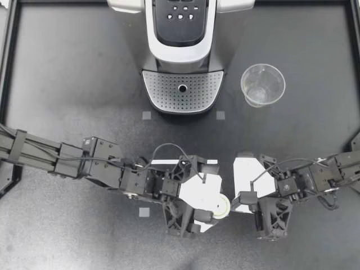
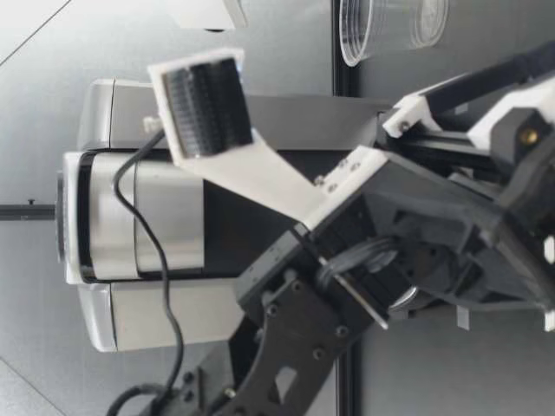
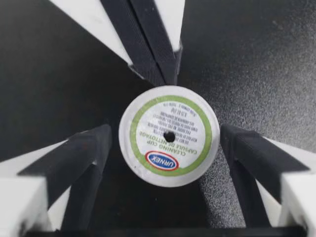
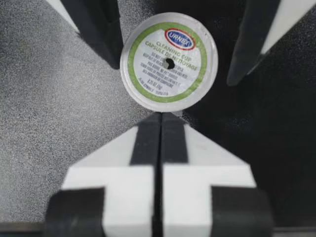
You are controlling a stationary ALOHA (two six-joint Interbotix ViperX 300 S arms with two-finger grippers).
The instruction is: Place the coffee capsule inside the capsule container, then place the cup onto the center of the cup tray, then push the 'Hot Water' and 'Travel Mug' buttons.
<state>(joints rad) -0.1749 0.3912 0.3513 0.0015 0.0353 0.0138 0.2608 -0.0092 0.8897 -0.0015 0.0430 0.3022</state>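
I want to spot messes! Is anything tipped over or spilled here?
Nothing is spilled or tipped. The capsule sits flat, lid up, between my left gripper's open fingers, with my right gripper's shut fingers at its rim. The cup stands upright beside the coffee machine.

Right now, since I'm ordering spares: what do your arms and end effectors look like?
My left arm and right arm are black, blocky segments with looping black cables. My left end effector and right end effector each have two white tapered fingers faced with black pads.
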